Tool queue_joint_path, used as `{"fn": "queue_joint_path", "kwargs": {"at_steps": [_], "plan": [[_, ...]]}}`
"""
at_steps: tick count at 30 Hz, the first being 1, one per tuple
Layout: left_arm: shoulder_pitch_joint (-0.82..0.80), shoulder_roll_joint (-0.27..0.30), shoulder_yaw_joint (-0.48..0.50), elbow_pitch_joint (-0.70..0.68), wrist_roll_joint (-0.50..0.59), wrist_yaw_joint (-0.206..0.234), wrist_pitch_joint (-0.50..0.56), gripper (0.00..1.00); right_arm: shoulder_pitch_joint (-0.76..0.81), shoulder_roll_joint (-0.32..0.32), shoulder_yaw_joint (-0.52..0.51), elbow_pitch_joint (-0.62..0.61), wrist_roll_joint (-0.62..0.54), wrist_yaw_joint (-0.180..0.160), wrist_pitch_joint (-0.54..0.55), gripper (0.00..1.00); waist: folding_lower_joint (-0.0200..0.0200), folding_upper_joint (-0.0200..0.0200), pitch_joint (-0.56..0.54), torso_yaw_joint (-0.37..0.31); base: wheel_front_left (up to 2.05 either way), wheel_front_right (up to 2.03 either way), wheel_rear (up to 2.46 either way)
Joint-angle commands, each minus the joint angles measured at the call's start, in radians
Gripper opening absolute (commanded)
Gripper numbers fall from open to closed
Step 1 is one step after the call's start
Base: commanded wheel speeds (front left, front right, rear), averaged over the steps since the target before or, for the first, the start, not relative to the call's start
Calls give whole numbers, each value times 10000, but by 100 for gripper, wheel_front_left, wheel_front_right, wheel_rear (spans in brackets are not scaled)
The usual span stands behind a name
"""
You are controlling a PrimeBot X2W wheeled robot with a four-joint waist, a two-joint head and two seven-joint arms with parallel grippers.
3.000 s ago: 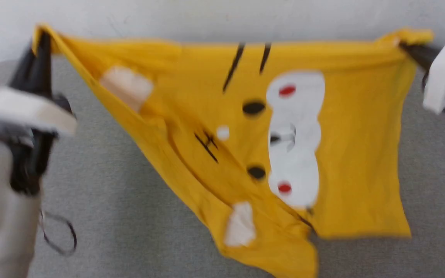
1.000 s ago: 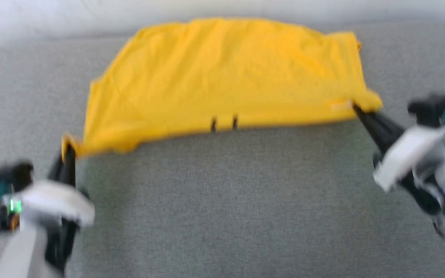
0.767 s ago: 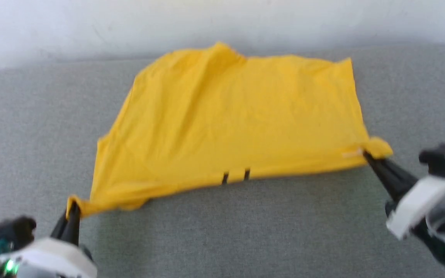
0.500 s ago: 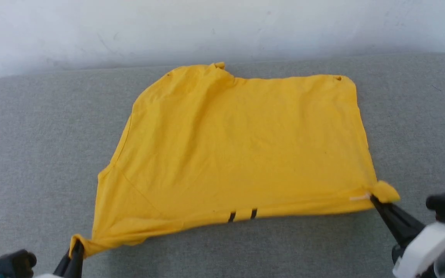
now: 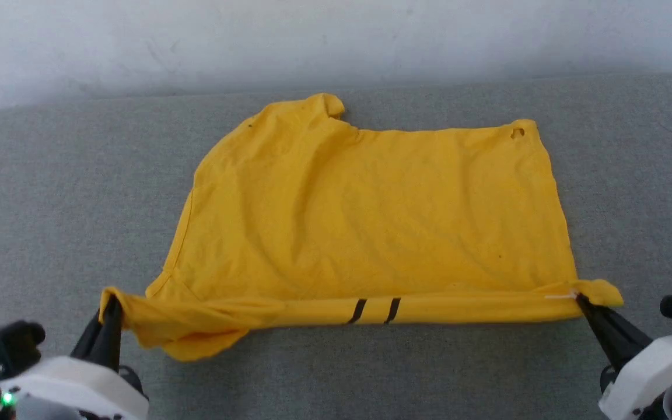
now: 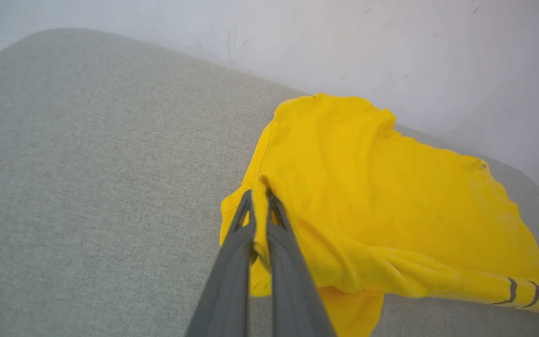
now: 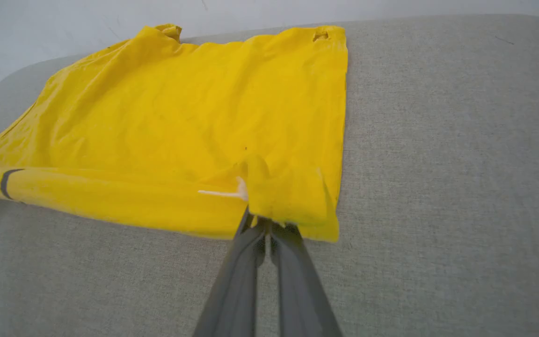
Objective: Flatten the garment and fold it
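Head view: the bright yellow short-sleeved cotton T-shirt (image 5: 371, 221) lies spread on the grey woven fabric surface (image 5: 79, 192), plain side up, its far edge close to the white wall (image 5: 312, 41). Its near edge is rolled over into a narrow band stretched between the two grippers, with two short black lines (image 5: 375, 311) near the middle. The left gripper (image 5: 111, 306) has its long dark fingers pressed together on the shirt's near left corner, where the cloth bunches and a loose flap sags onto the surface. The right gripper (image 5: 580, 298) pinches the near right corner, just beside a thin white strip (image 5: 559, 296), and a small tab of cloth pokes past its tips. Both wrist views show yellow cloth caught between fingers drawn tight together. The far edge curls up at one point.
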Motion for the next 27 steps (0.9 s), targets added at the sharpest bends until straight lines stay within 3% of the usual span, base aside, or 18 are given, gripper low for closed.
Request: {"fn": "queue_joint_path", "kwargs": {"at_steps": [1,6,18,19,21,22,23,24,25,26,27], "plan": [[-1037,123,-107,581,158,-310,-305,0,-613,61,-4,314,-290,-19,54,0,0,0,207,-111,0,0,0],[-3031,69,-598,2073,307,-934,-637,0,-1797,281,202,1205,-535,-19,-139,0,0,0,552,-186,0,0,0],[-5741,-582,-1124,5558,294,-1770,-1606,0,-4031,244,1308,3652,-687,-19,-821,0,0,0,1282,-353,0,0,0],[-5868,-636,-1138,5858,277,-1845,-1726,0,-4180,275,1393,3840,-668,-19,-991,10,0,0,1312,-368,0,0,0],[-6079,-745,-1171,6436,200,-2010,-1897,0,-4450,294,1611,4252,-702,-19,-1353,60,0,0,1356,-390,0,0,0],[-6166,-801,-1178,6683,152,-2105,-2000,0,-4556,309,1737,4471,-696,-19,-1503,100,0,0,1358,-405,0,0,0],[-6224,-870,-1193,6896,71,-2227,-2074,0,-4631,317,1842,4651,-687,-19,-1641,100,0,0,1342,-413,0,0,0],[-6263,-928,-1234,7093,-14,-2363,-2086,4,-4679,321,1942,4797,-661,-19,-1769,100,0,0,1316,-411,0,0,0],[-6309,-968,-1254,7272,-74,-2472,-2129,37,-4705,315,2043,4904,-646,-19,-1925,100,0,0,1270,-404,0,0,0],[-6340,-1016,-1252,7422,-137,-2559,-2198,64,-4705,298,2138,4989,-642,-19,-2092,100,0,0,1208,-393,0,0,0],[-6350,-1025,-1259,7538,-148,-2598,-2246,100,-4703,288,2228,5046,-627,-19,-2281,100,0,0,1146,-391,0,0,0]]}}
